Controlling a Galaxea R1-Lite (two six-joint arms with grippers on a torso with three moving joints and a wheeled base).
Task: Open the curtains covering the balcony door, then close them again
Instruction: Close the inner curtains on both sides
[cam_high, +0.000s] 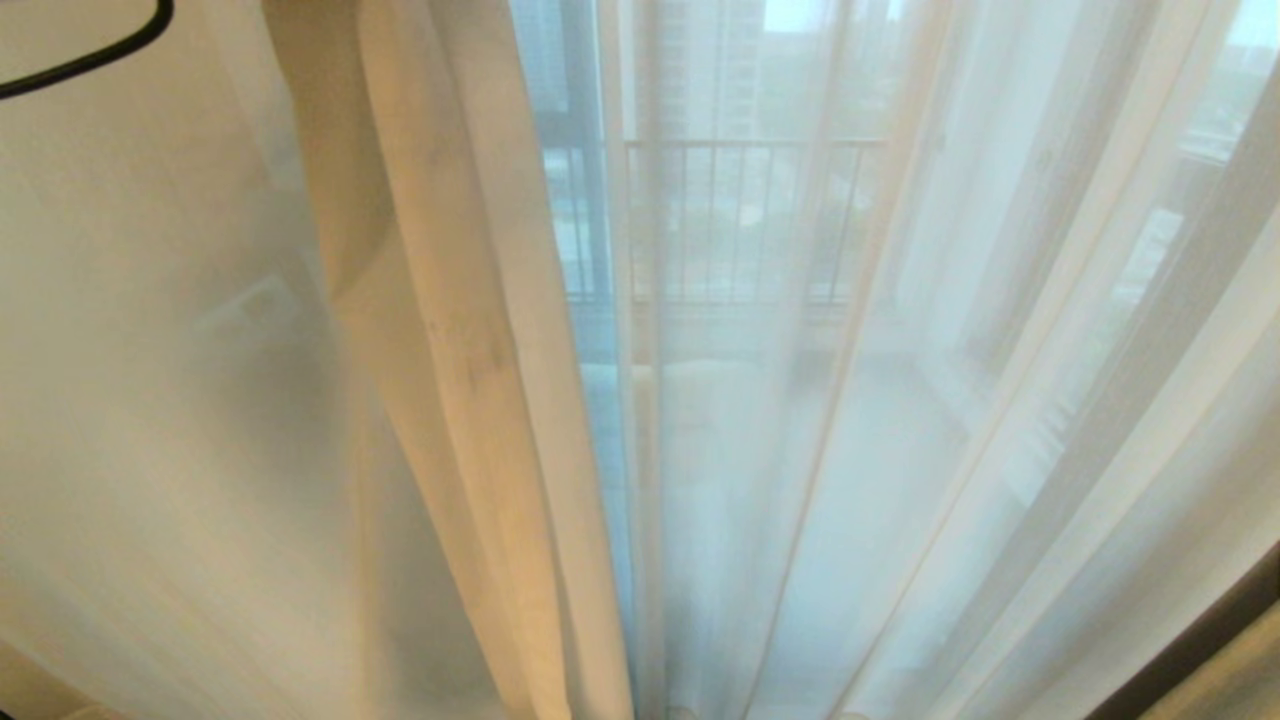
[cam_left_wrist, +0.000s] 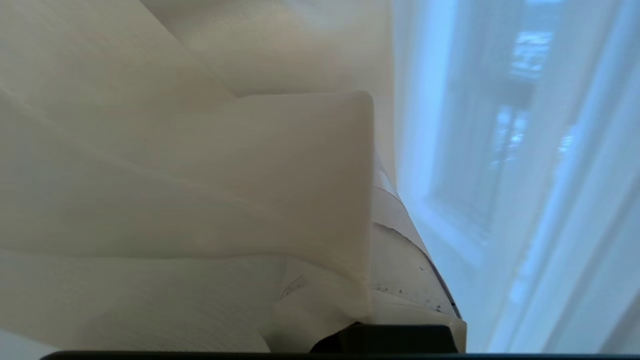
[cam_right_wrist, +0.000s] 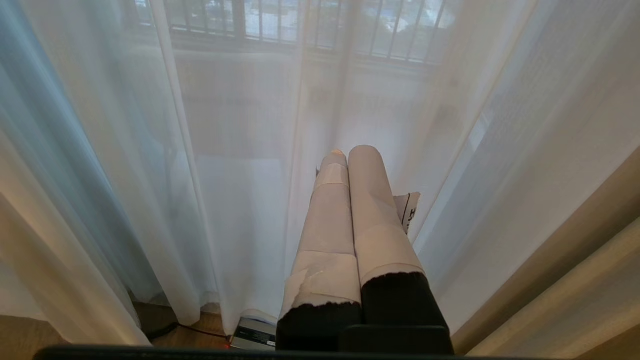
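Two grippers are in play, each seen only from its own wrist camera. Taking the left first: the left gripper (cam_left_wrist: 372, 240) sits buried in the curtains (cam_left_wrist: 190, 190), its tape-wrapped fingers (cam_left_wrist: 400, 260) pressed together with a thick cream fold draped over and around them. Cloth is pinched between the fingers, though the fabric hides the fingertips. Beside this gripper, on the side away from the bunched fold, sheer fabric hangs with bluish daylight coming through it.

In the head view, a heavy cream pleat (cam_high: 450, 330) hangs left of centre, and sheer panels (cam_high: 900, 400) spread from there to the right edge. Through the sheer cloth a dark upright of the balcony door (cam_high: 585, 200) shows faintly, with a black railing (cam_high: 740, 150) beyond it.

Farther right, the right gripper (cam_right_wrist: 348, 150) hangs with its two taped fingers (cam_right_wrist: 372, 210) closed flat against each other, holding nothing. Sheer curtain hangs just ahead of its tips, with the railing visible above and past them. Below it, near the fabric's hem, lies a small grey box (cam_right_wrist: 255, 332) on the wooden floor (cam_right_wrist: 190, 340).
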